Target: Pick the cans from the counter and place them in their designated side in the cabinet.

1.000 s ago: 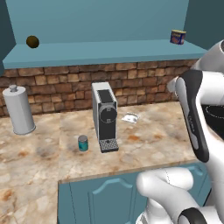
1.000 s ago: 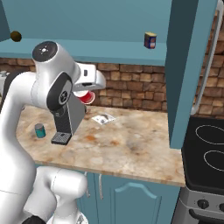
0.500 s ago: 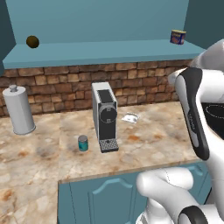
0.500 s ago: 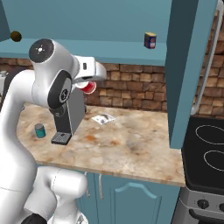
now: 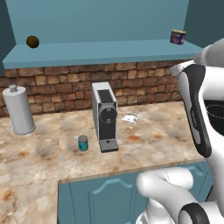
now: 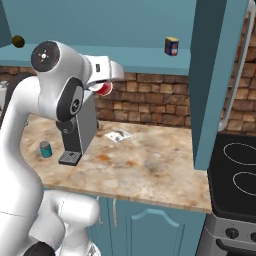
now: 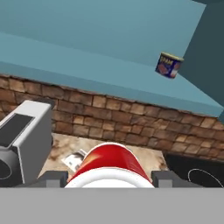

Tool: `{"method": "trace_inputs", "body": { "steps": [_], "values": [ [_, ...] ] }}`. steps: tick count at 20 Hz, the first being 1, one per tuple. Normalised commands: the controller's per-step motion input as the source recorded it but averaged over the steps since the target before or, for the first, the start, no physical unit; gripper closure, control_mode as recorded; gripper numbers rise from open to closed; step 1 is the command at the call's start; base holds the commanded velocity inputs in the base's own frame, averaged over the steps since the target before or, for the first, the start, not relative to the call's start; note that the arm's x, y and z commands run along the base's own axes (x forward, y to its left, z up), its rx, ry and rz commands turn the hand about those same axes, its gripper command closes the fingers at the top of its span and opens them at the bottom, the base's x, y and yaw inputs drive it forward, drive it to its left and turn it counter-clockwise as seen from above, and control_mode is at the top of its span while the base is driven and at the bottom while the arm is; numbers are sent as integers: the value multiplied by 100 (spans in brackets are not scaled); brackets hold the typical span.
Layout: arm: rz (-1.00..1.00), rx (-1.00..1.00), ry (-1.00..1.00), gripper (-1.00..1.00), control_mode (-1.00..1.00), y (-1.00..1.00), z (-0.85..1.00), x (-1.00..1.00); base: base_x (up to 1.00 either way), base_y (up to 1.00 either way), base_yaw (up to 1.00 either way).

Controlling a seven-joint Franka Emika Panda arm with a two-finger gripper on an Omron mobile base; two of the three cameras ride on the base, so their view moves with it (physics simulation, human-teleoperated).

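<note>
My gripper (image 6: 107, 84) is shut on the red can (image 6: 104, 89) and holds it high above the counter (image 6: 150, 165), just below the cabinet shelf (image 6: 150, 57). In the hand view the red can (image 7: 109, 162) sits between the two fingertips (image 7: 52, 177), with the cabinet shelf (image 7: 87, 65) above and ahead. The teal can (image 5: 83, 143) stands upright on the counter (image 5: 153, 144), left of the coffee machine's base. It also shows as the teal can (image 6: 45, 149) beside my arm in the right base view.
A dark blue can with an orange label (image 5: 177, 36) stands at the shelf's right end, a brown ball (image 5: 32, 41) at its left. On the counter are a coffee machine (image 5: 105, 116), a white canister (image 5: 18, 110) and a small packet (image 5: 130, 117). A stove (image 6: 240, 170) lies right.
The gripper has risen with the red can and moved a little to the right, closer to the shelf edge. Nothing else has moved.
</note>
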Motion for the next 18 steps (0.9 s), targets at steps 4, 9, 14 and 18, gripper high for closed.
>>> {"method": "trace_inputs", "body": {
  "steps": [4,9,14,18],
  "values": [
    [0,0,-5,100,-100,-7,24,23,0,0,0],
    [0,0,-2,100,-100,-9,16,37,0,0,0],
    [0,0,-1,100,-100,-9,15,39,0,0,0],
    [0,0,-3,100,-100,-8,17,29,0,0,0]
  ]
}}
